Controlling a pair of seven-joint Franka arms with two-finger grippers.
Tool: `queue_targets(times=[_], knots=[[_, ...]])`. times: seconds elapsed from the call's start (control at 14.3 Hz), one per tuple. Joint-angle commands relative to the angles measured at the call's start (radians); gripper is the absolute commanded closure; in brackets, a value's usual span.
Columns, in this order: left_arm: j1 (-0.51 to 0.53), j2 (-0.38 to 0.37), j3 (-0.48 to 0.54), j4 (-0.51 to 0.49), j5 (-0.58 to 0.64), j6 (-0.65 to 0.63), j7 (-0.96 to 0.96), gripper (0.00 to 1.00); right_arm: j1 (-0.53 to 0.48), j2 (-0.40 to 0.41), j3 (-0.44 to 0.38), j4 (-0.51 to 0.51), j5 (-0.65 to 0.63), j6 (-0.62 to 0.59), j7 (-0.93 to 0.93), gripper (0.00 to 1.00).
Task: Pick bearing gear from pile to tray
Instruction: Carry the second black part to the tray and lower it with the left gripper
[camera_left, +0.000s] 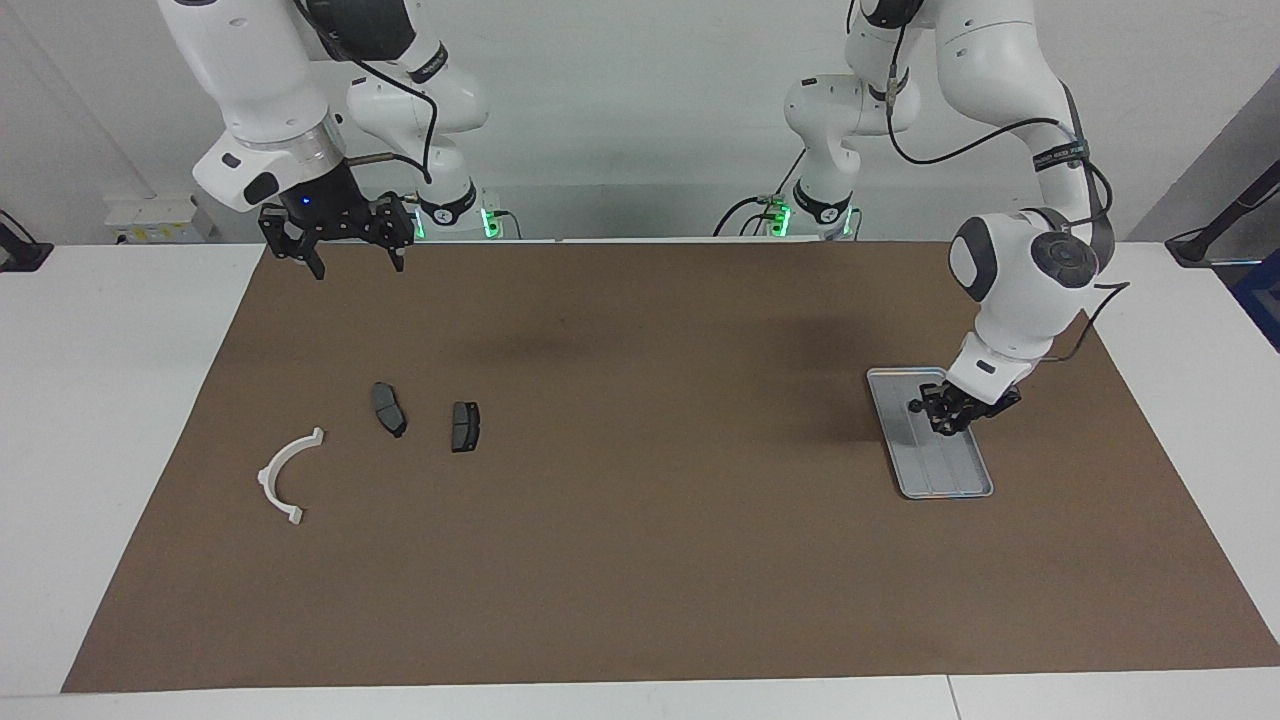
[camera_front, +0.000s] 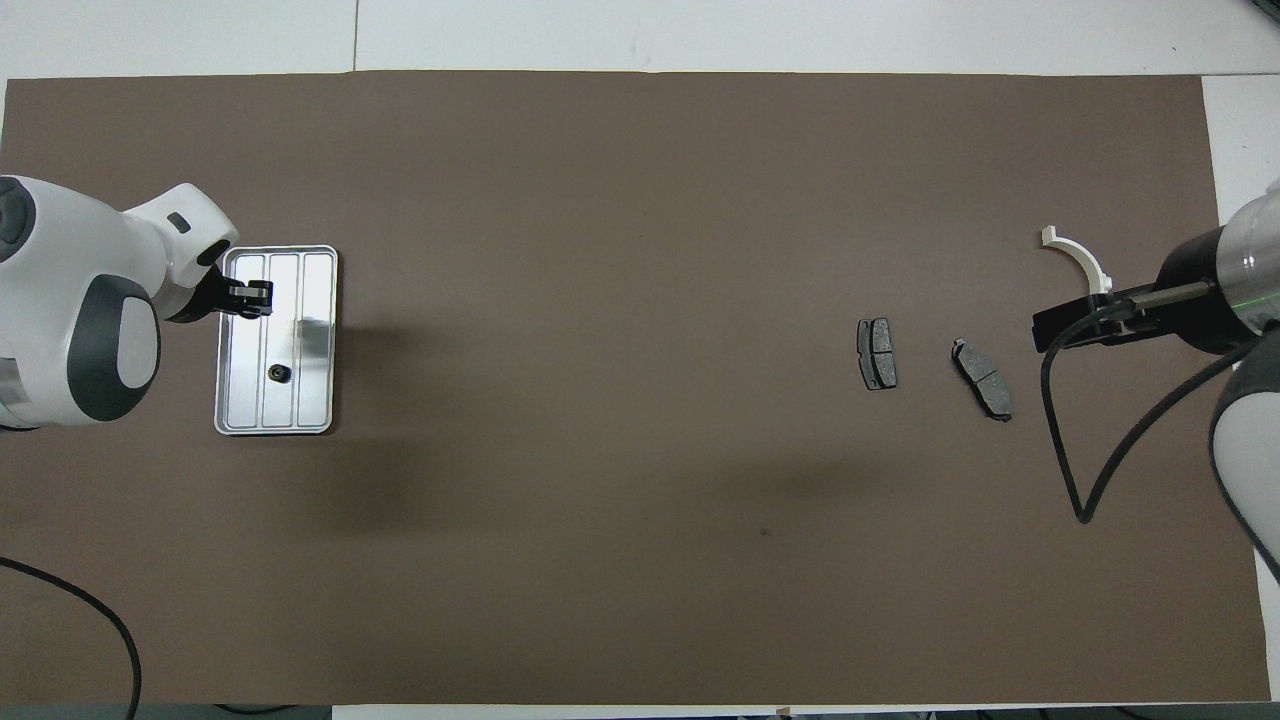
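Bearing gear (camera_front: 277, 373) is already sitting loose in the tray (camera_front: 228, 345), toward the left arm's end of the bench. Left end effector (camera_left: 940, 415) hangs low over that tray, can't tell how wide it's open. Right end effector (camera_left: 352, 252) waits up high over the bench's right end, midway between front and back, fingers spread wide, nothing in them. Out toward its end lie two brake pads (camera_left: 389, 408) (camera_left: 465, 426), then the white bracket (camera_left: 288, 475).
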Motion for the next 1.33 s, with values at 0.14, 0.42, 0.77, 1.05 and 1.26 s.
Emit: queue_targets(times=[0.14,0.42,0.77,1.05,1.26], knots=[[0.017,-0.009,-0.013,-0.104,-0.019,0.133,0.037,1.0,0.0,-0.01,-0.004,-0.014,-0.008,0.012,0.017,0.0],[0.008,0.026,-0.013,-0.129,-0.019,0.22,0.025,1.0,-0.005,-0.012,-0.004,-0.014,-0.006,0.013,0.017,0.0],[0.002,0.037,-0.013,-0.149,-0.019,0.263,0.011,1.0,-0.005,-0.012,-0.004,-0.014,-0.006,0.016,0.017,0.0],[-0.018,0.051,-0.011,-0.159,-0.019,0.3,-0.012,1.0,-0.007,-0.012,-0.004,-0.014,-0.006,0.015,0.015,0.0],[-0.02,0.051,-0.011,-0.156,-0.017,0.291,0.001,0.07,-0.007,-0.012,-0.004,-0.014,-0.005,0.015,0.015,0.0]])
